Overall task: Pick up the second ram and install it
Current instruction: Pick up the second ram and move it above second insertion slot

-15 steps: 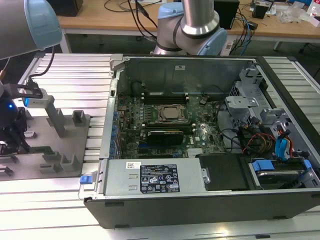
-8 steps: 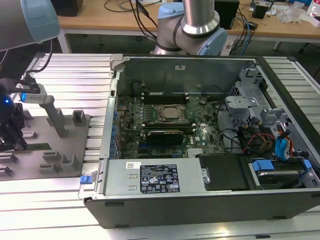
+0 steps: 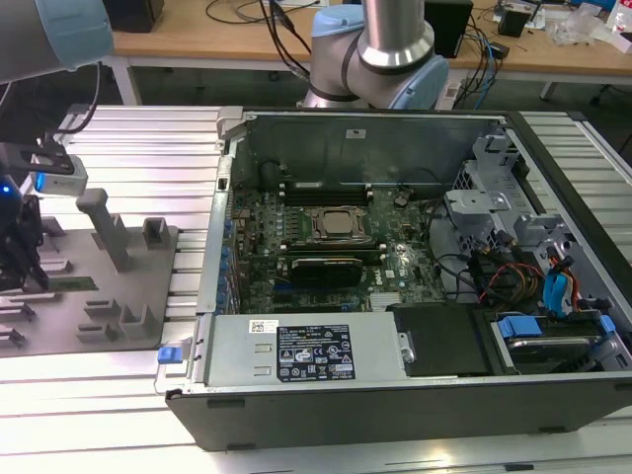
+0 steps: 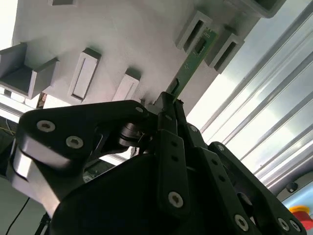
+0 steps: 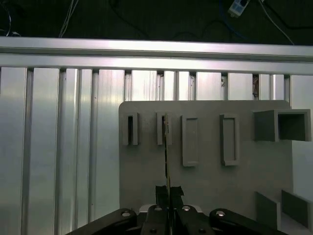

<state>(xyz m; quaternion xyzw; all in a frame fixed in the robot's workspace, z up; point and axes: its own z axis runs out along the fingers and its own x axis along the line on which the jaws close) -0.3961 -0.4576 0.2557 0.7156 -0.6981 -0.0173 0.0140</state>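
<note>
Claw (image 4: 170, 99) tight on second ram (image 4: 194, 55) at grey holder tray (image 4: 122, 34)

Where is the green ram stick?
The ram stick is above the grey tray at the exterior view's left, pinched by the gripper.

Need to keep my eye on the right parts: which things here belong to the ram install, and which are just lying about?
Job: second ram, held above the grey holder tray; gripper closed on it; memory slots in the open computer case.
Lying about: power supply; blue drive caddy; cables at the rear bench.
</note>
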